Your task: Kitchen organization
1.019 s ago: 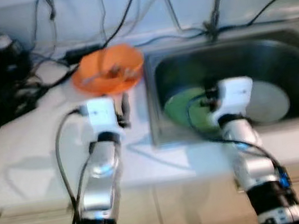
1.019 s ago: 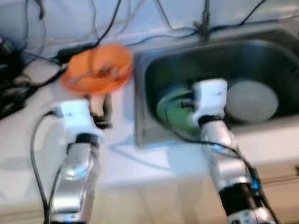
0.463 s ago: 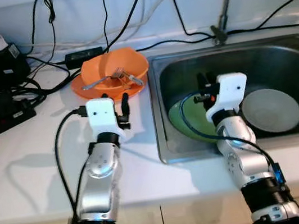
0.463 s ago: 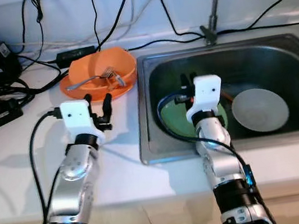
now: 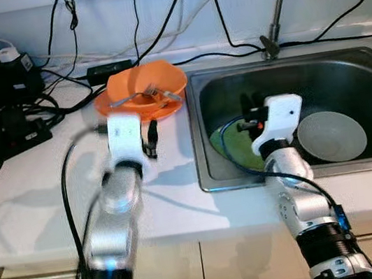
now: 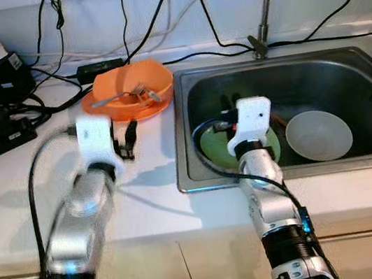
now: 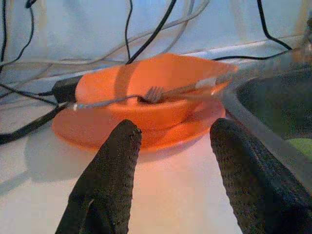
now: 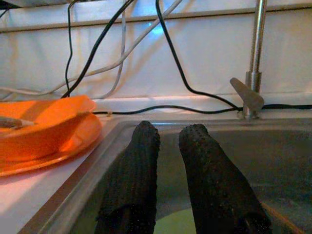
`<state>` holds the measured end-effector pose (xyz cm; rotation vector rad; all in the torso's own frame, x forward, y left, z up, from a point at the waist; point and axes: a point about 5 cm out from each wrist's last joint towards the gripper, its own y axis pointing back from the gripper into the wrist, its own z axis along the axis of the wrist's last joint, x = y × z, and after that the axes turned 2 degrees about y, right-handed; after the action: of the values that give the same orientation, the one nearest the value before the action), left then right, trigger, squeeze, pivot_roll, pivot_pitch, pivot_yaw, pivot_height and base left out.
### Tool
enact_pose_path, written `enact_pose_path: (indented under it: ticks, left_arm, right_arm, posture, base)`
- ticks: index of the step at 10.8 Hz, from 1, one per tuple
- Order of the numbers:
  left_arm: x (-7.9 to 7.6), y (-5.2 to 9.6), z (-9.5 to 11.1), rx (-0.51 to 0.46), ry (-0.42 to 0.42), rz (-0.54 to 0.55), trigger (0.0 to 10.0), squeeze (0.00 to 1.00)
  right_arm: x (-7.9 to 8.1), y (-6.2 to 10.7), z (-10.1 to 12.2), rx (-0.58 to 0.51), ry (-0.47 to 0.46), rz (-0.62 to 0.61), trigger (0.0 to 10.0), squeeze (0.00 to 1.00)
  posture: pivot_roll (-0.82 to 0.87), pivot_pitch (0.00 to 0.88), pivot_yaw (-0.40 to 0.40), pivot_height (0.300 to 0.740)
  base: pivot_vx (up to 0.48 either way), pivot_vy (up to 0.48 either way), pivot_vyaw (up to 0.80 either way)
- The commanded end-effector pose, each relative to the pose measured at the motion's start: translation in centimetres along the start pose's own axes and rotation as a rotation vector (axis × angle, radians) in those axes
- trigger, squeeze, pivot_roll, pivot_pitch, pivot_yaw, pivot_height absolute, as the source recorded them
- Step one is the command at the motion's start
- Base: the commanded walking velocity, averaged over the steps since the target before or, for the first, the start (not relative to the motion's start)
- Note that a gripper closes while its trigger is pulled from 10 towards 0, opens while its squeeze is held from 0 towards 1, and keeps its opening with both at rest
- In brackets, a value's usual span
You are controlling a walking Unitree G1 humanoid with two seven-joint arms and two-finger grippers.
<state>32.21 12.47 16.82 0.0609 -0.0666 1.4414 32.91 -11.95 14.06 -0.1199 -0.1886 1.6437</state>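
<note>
An orange bowl (image 5: 146,89) with a fork (image 7: 161,91) in it stands on an orange plate (image 7: 97,139) on the white counter, just left of the sink. My left gripper (image 5: 149,137) hovers low over the counter right in front of that plate, open, with nothing between its fingers (image 7: 112,165). Inside the steel sink (image 5: 305,176) lie a green plate (image 5: 239,151) and, to its right, a pale bowl (image 5: 331,136). My right gripper (image 5: 251,111) hangs above the green plate inside the sink, shut and holding nothing, fingers (image 8: 136,185) pointing toward the back wall.
Black power strips, adapters and tangled cables (image 5: 3,104) crowd the back left of the counter. Cables run along the wall behind the bowl. The faucet (image 5: 276,5) rises behind the sink. Bare counter (image 5: 26,200) lies front left; cabinet handles (image 5: 9,275) sit below the edge.
The camera has shifted and sharpened. My left arm is now blurred in motion, its gripper still in front of the orange plate. The right gripper stays over the green plate.
</note>
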Motion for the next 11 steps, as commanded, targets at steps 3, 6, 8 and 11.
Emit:
enact_pose_path:
  ticks: [3,6,8,11]
  left_arm:
    - [1.0,-2.1,1.8,0.086,0.004,0.009,10.0,0.00]
    - [2.4,-3.8,2.1,0.184,0.045,0.043,10.0,0.00]
    - [1.6,-3.1,4.0,0.069,0.013,-0.002,10.0,0.00]
    - [1.0,-1.7,3.0,0.135,0.024,-0.005,10.0,0.00]
  right_arm:
    - [0.1,-0.1,-0.2,0.017,-0.009,0.007,10.0,0.00]
    - [-0.3,-0.2,0.0,0.010,-0.006,-0.008,10.0,0.00]
    - [-0.6,-0.1,0.1,-0.001,-0.010,-0.021,10.0,0.00]
    - [-0.3,-0.1,0.0,0.005,-0.012,-0.011,10.0,0.00]
  posture:
    - [0.14,0.000,0.033,0.740]
    - [0.12,0.000,0.042,0.740]
    - [0.13,0.000,0.040,0.740]
    - [0.14,0.000,0.031,0.740]
  base:
    - [0.000,0.000,0.00]
    - [0.000,0.000,0.00]
    - [0.000,0.000,0.00]
    - [0.000,0.000,0.00]
